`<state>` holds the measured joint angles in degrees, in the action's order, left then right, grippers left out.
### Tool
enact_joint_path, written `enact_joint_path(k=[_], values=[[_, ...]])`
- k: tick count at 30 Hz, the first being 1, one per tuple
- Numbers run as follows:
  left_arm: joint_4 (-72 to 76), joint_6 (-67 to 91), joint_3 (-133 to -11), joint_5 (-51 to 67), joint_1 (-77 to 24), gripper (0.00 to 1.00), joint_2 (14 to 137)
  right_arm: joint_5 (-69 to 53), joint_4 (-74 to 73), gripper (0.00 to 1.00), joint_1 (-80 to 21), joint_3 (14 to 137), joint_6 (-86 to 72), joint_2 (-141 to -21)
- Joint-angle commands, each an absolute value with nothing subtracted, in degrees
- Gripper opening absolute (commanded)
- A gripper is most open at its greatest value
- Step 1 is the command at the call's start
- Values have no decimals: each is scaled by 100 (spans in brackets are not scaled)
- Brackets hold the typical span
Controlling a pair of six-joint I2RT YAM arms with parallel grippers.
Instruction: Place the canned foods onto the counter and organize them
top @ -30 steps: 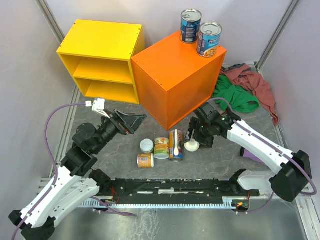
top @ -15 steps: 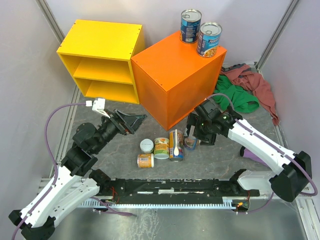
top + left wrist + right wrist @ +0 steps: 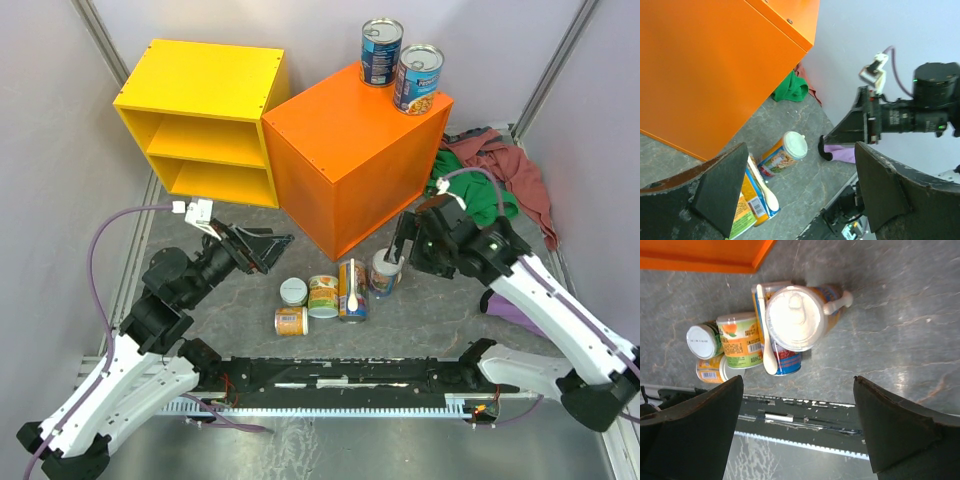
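Observation:
Two tall blue cans (image 3: 381,52) (image 3: 417,78) stand on the back right corner of the orange counter (image 3: 345,150). Several cans sit on the floor in front of it. They are a white-lidded can (image 3: 385,272) standing upright, a blue can (image 3: 352,290) lying with a white spoon (image 3: 352,285) on it, a green-orange can (image 3: 323,296), a short silver-topped can (image 3: 293,291) and an orange can (image 3: 290,321). My right gripper (image 3: 403,243) is open and empty just right of the white-lidded can (image 3: 792,317). My left gripper (image 3: 270,245) is open and empty, left of the group.
A yellow open shelf unit (image 3: 200,120) stands left of the counter. Green (image 3: 470,195) and red (image 3: 510,170) cloths lie at the right, and a purple object (image 3: 505,305) lies under the right arm. A black rail (image 3: 340,375) runs along the near edge.
My right gripper has drawn back up and to the right, away from the white-lidded can, which now stands upright and free. The left arm has barely moved.

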<state>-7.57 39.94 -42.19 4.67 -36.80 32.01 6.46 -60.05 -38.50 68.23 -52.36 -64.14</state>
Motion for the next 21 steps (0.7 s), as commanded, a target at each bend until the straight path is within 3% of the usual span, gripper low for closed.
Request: enact_joint_path(k=[1,8,14,21], values=[[-562,3201,-4070,483,-3734,92,3028,1977,-6340,97,-3841,7103,-5012,-5847],[-65,2378,-3848,-281,-4165,92,3652,3380,-6658,97,-3833,7254,-4832,-5827],[356,1554,-3848,-1754,-5669,93,4303,3875,-6647,96,-3706,7383,-4830,-5871],[1451,1104,-3071,-2532,-7148,93,4528,3917,-6597,98,-3340,7442,-4723,-5867]])
